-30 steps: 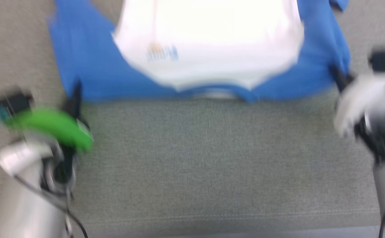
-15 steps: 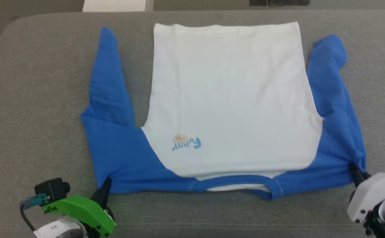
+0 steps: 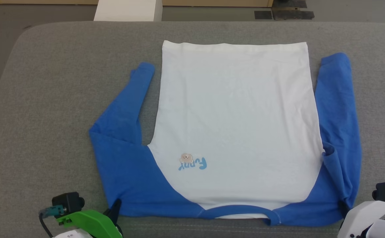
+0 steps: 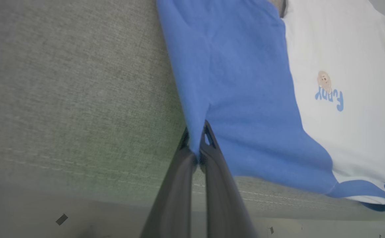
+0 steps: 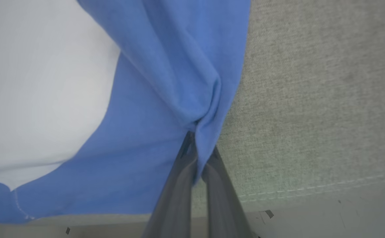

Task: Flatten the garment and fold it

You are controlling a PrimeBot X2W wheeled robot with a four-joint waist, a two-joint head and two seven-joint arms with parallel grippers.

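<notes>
Blue-shouldered garment [image 3: 235, 132] spread flat; left tool [image 4: 196, 133], right tool [image 5: 201, 142] pinching its near corners.

Item: garment [image 3: 235, 115], white body with royal-blue sleeves, shoulders and neckband; small print [image 3: 192, 162] of light-blue lettering beside a beige cartoon face. Base: upholstered surface [image 3: 53, 99], mid-grey with a fine woven fleck and a pale stitch line. Fittings: left gripper [image 4: 197, 132], dark grey fingers, bright green housing [image 3: 87, 224]; right gripper [image 5: 199, 145], dark grey fingers, white housing [image 3: 364, 218].
</notes>
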